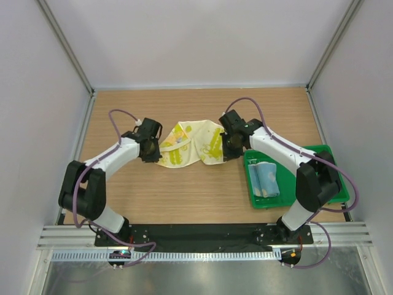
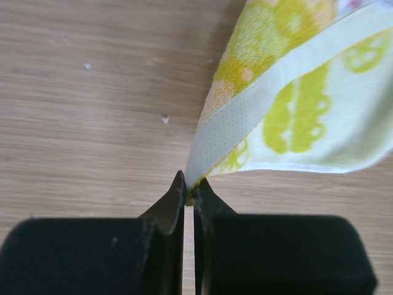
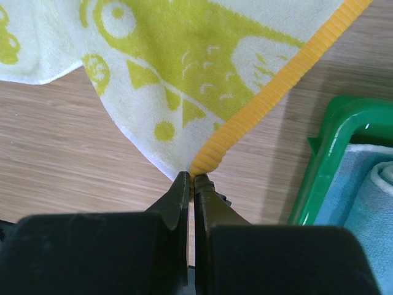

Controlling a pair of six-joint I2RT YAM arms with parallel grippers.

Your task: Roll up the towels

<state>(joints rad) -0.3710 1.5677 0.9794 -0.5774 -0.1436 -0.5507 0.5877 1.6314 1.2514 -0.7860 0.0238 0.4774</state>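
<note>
At the middle of the wooden table (image 1: 184,196), the pale yellow towel (image 1: 190,144) spans between the two arms, one corner in each gripper. The left gripper (image 1: 157,150) is closed on the towel's left corner; in the left wrist view its black fingers (image 2: 166,212) meet tip to tip around a white woven hem band (image 2: 288,67), and the cloth fans up and away to the right over the bare wood (image 2: 92,123). The right gripper (image 1: 226,149) is likewise clamped on the right corner, where the right wrist view shows the fingertips (image 3: 179,190) pinching the point at which an orange ribbed edge (image 3: 276,86) meets the white terry printed with lime-green shapes (image 3: 184,55). From above, the cloth sags in loose folds between the two grips, its printed side up; whether its middle touches the wood I cannot tell.

The green plastic tray (image 1: 295,203) sits on the right side of the table, just beside the right gripper and partly under the right forearm. Inside it lies the light blue towel (image 1: 264,178), a compact bundle apart from both grippers; its near end shows a rolled curl (image 3: 382,175) behind the tray's glossy rim (image 3: 319,166).
</note>
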